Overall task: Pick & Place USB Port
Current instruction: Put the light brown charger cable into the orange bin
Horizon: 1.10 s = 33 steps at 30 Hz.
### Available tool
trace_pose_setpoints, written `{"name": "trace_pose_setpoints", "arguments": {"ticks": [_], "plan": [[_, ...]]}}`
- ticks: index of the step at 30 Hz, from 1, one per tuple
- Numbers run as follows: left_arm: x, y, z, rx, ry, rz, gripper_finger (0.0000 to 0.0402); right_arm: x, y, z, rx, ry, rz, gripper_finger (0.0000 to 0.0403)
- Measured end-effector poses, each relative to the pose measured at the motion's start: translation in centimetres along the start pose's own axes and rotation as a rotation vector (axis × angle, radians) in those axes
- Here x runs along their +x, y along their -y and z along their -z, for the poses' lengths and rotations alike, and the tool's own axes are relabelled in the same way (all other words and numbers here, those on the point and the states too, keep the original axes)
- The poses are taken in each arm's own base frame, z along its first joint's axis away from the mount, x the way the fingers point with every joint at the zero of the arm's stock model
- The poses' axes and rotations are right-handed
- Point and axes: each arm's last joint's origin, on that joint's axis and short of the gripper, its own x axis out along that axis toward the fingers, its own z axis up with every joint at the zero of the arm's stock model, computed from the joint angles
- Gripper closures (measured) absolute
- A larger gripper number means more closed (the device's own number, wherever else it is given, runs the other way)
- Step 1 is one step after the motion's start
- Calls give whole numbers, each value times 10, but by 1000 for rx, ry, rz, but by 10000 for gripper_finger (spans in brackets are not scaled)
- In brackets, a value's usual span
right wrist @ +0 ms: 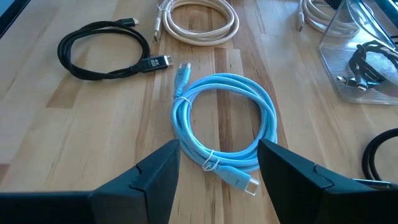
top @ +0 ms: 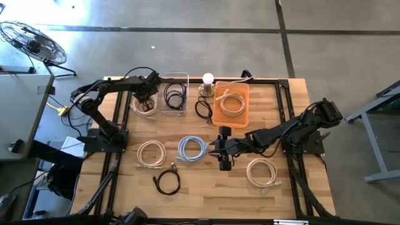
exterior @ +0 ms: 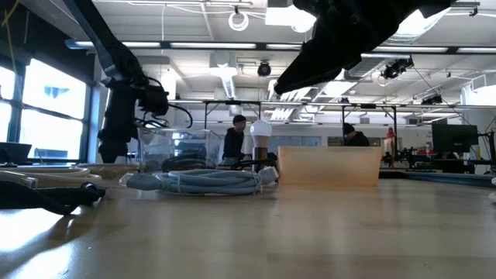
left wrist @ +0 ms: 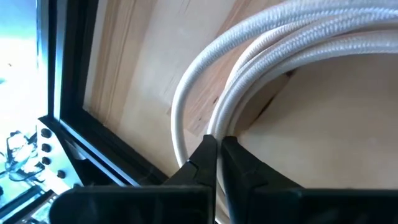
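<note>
A white coiled cable (top: 145,107) lies flat on the wooden table at the far left, beside a clear box (top: 174,94) that holds a black cable. My left gripper (top: 147,97) points steeply down onto the far part of that coil; in the left wrist view my left gripper (left wrist: 217,146) is shut among the white strands (left wrist: 280,50). My right gripper (top: 216,152) hovers open near the table's middle. Its fingers (right wrist: 155,174) stand apart just to the right of a light blue coiled cable (right wrist: 224,124) and touch nothing. My left gripper has its fingertips closed together on one strand of the white coil (left wrist: 217,121), on the coil's far part. The fingers come from above, slanting down. The tips cover the place of contact. The coil lies on the table.
An orange tray (top: 244,112) with a white cable stands at the far middle, with a lamp (top: 207,81) and a black cable (top: 203,109) beside it. A white coil (top: 151,153), a black coil (top: 167,181) and another white coil (top: 262,172) lie nearer. A black frame rail (left wrist: 93,143) edges the table.
</note>
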Motion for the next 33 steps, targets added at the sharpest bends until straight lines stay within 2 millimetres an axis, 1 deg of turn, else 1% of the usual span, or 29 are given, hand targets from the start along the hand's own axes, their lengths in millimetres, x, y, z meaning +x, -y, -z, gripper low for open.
{"name": "trace_pose_setpoints", "arguments": {"ticks": [6,11,15,25,33], "plan": [[-1,0,0,-2,4,5,399,0,-1,1,4,-3,-2,195],[-7,-2,3,5,33,28,400,-1,-2,1,1,-4,-4,195],[-18,-2,10,22,58,69,401,-1,-2,1,1,-6,-3,195],[-47,-9,24,19,149,77,401,-1,-2,1,1,-7,-3,195],[-68,-17,28,36,129,84,401,-1,-2,1,1,-7,-3,195]]}}
